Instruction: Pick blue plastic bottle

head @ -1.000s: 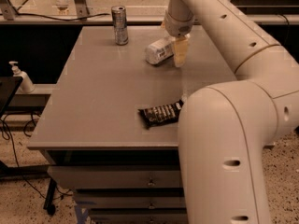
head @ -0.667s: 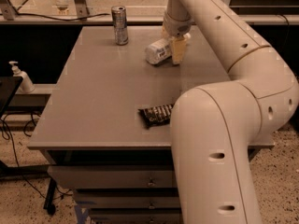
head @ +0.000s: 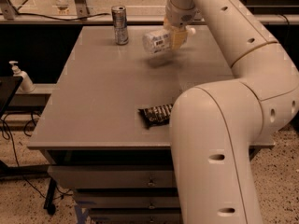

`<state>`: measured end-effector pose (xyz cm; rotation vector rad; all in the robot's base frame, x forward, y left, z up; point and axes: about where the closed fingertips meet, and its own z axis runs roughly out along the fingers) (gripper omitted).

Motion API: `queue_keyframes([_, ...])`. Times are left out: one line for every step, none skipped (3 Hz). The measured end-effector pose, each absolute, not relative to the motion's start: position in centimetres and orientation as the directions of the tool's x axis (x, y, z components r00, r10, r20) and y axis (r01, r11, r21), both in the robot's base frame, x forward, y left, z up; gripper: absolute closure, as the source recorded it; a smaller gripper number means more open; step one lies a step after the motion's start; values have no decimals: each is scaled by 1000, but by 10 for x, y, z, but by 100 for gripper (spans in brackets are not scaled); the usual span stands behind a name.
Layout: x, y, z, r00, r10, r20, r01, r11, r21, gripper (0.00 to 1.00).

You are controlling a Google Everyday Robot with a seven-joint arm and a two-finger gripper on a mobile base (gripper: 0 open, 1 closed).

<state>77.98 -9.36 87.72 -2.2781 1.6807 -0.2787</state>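
The blue plastic bottle (head: 157,41) is a small whitish translucent bottle with a pale label bearing a dark patch. It lies sideways in the air above the far part of the grey table (head: 103,97), with its shadow on the tabletop below. My gripper (head: 174,37) is shut on the bottle's right end, near the cap, and holds it clear of the table. The arm reaches up from the lower right and hides the table's right side.
A slim silver can (head: 120,25) stands upright at the table's far edge, left of the bottle. A dark snack wrapper (head: 155,114) lies near the front, beside my arm. A white pump-dispenser bottle (head: 21,78) stands on a lower ledge at the left. Drawers sit under the table.
The bottle lay on the table with my gripper around it. Now it hangs above the table in my gripper, lifted up with the arm.
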Motion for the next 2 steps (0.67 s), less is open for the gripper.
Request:
queue_keyframes([750, -96, 928, 280, -957, -71, -903, -237, -359, 100])
queue_keyframes([718, -97, 971, 231, -956, -181, -916, -151, -372, 100])
